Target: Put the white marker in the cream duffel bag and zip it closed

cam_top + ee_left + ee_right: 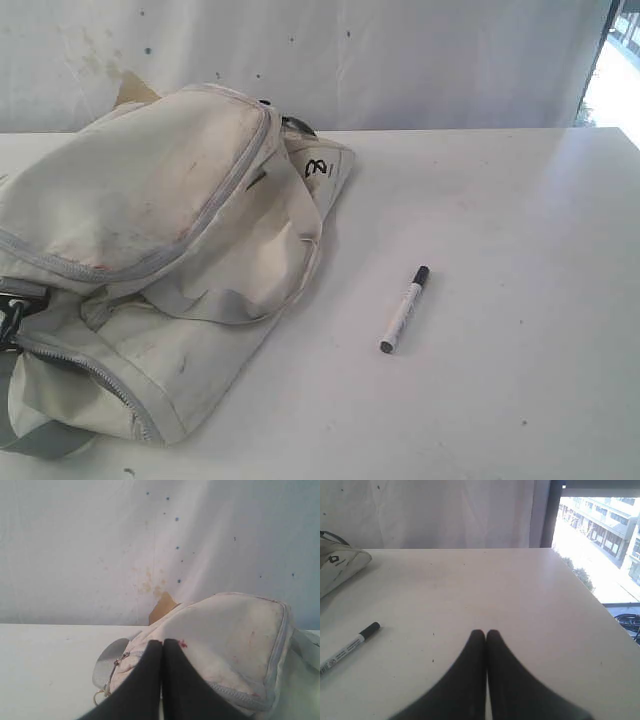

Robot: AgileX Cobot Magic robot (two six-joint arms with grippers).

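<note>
Fingers (142,685) of the left gripper (162,641) are pressing together along their whole length, with no gap and nothing between them. They are pointing at the rounded end of the bag (230,635), close in front of it; whether the tips are touching the fabric cannot be told. A small metal zipper pull (118,661) is dangling at that end of the bag, just beside the fingers.

The right gripper (486,631) is also standing closed, its two black fingers (465,680) meeting tip to tip and holding nothing. It is hovering over a bare stretch of the white table (495,580). The marker (347,650) is lying flat on the table off to the side, toward the corner of the bag (337,565), apart from both.

In the exterior view neither gripper is showing. The marker (404,310) is resting on the table (500,200) well apart from the bag (150,200), on its right, with the black cap pointing away toward the far side and the grey end nearer the front edge. The bag is slumping on the left part of the table, stained, with a grey zipper (240,170) curving round its top panel, a grey strap (210,305) trailing across its side and a black logo (316,168) facing up near the far end. A white backdrop (400,60) is hanging behind the table.
</note>
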